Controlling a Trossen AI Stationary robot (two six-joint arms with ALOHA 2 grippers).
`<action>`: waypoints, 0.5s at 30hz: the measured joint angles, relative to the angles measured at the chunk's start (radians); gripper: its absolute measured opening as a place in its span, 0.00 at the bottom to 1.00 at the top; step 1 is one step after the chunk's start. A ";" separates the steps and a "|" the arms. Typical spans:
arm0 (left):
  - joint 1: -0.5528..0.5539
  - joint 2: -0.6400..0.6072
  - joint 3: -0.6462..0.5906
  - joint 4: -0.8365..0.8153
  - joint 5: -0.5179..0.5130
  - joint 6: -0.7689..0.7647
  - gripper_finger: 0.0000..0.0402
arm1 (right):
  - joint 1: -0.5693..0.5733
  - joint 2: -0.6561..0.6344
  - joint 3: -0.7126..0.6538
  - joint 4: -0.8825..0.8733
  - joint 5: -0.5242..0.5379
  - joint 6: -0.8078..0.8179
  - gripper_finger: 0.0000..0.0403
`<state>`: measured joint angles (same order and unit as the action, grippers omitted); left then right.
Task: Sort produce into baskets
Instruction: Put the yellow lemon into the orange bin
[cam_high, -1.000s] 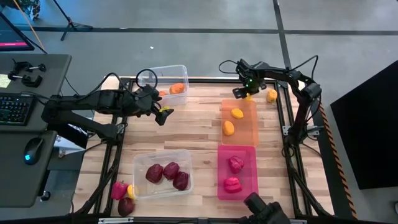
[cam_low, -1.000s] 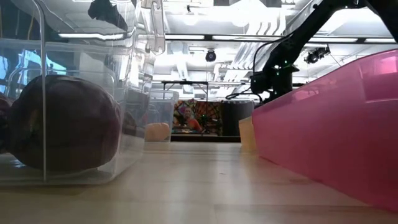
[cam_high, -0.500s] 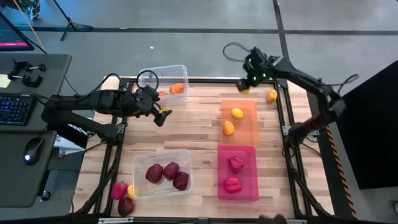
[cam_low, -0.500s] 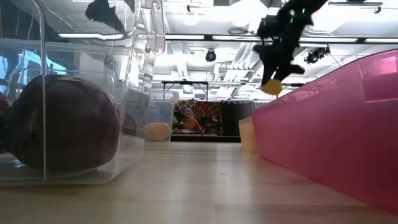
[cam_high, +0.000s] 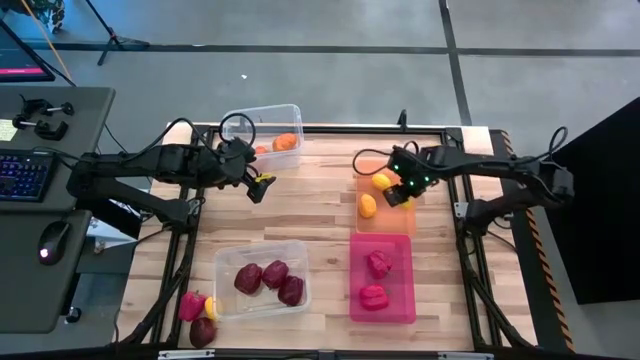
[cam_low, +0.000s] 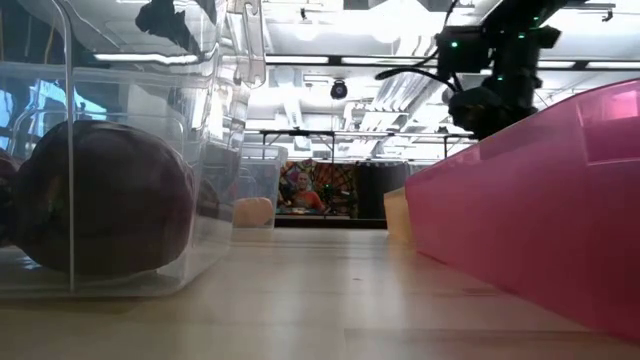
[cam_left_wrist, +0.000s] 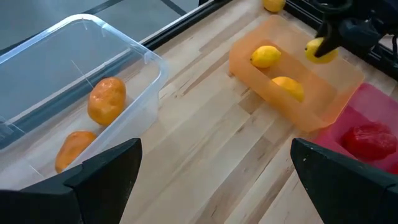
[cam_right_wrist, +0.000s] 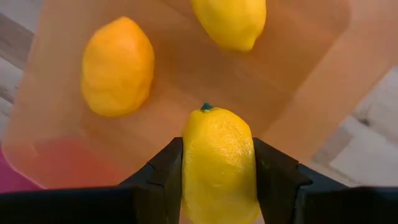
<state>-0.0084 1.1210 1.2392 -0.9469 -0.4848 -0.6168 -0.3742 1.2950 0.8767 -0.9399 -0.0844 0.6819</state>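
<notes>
Carrying a small yellow toy lemon (cam_right_wrist: 217, 165) over the translucent orange plastic bin (cam_high: 400, 214) near the counter's far right corner.
Right pincer (cam_right_wrist: 217, 186) is closed about the lemon's middle, above the two yellow pieces (cam_high: 381, 181) lying in that bin. Smooth, rounded and probably light and hard, the lemon could slip, so a hold across its widest part looks soundest. Left pincer (cam_high: 262, 186) waits spread wide and empty beside the clear plastic bin (cam_high: 292, 112) at the far edge.
</notes>
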 joint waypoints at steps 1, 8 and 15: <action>0.002 0.000 0.000 0.000 -0.002 0.002 0.99 | 0.010 -0.013 -0.013 0.006 0.005 0.010 0.35; 0.022 0.000 0.000 0.001 -0.010 0.026 0.99 | 0.007 -0.058 -0.040 0.115 0.057 0.046 0.37; 0.023 0.000 0.000 0.001 0.008 0.031 0.99 | -0.025 -0.059 -0.040 0.118 0.046 0.045 0.69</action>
<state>0.0147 1.1210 1.2392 -0.9463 -0.4764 -0.5863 -0.3988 1.2362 0.8364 -0.8214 -0.0382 0.7266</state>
